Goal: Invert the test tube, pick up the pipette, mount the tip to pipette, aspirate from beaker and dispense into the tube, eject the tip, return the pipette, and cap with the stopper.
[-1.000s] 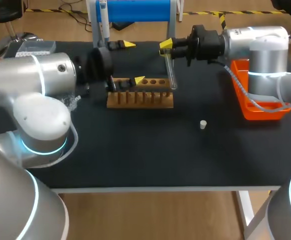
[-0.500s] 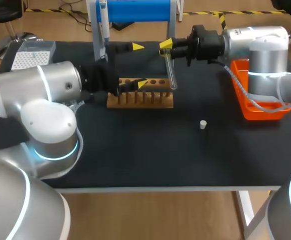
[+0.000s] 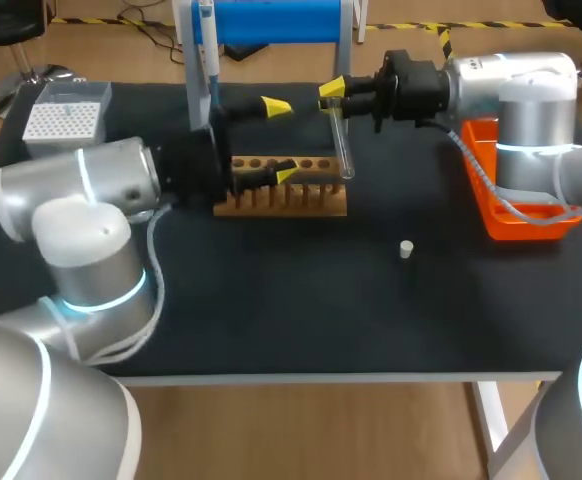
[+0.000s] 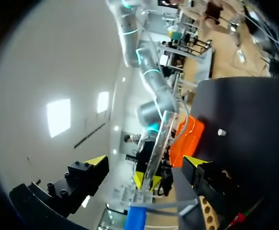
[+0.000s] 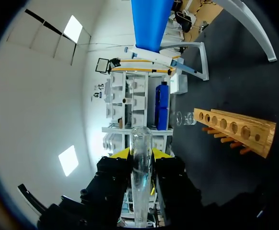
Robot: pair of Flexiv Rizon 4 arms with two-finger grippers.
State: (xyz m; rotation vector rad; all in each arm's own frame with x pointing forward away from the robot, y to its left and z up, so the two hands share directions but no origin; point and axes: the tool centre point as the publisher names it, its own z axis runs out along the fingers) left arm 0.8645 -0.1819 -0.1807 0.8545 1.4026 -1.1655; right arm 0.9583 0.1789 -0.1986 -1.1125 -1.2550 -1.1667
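Note:
My right gripper (image 3: 331, 96) is shut on the top end of a clear test tube (image 3: 343, 145), which hangs tilted over the right end of the wooden rack (image 3: 281, 198). In the right wrist view the tube (image 5: 141, 158) stands between the yellow fingertips (image 5: 122, 154). My left gripper (image 3: 282, 140) is open just left of the tube, above the rack. In the left wrist view the tube (image 4: 159, 139) lies ahead, between the spread fingers of the left gripper (image 4: 144, 163), apart from them. The pipette (image 3: 206, 40) hangs on the blue stand (image 3: 271, 20). A small white stopper (image 3: 406, 248) lies on the mat.
A tip box (image 3: 66, 110) sits at the back left. An orange tray (image 3: 516, 218) lies at the right edge under my right arm. A clear beaker (image 5: 184, 118) stands beyond the rack's far end in the right wrist view. My left arm covers the table left of the rack.
My left arm has swung and its open gripper has shifted right, closer to the tube, uncovering the tip box. The right arm and tube have not moved.

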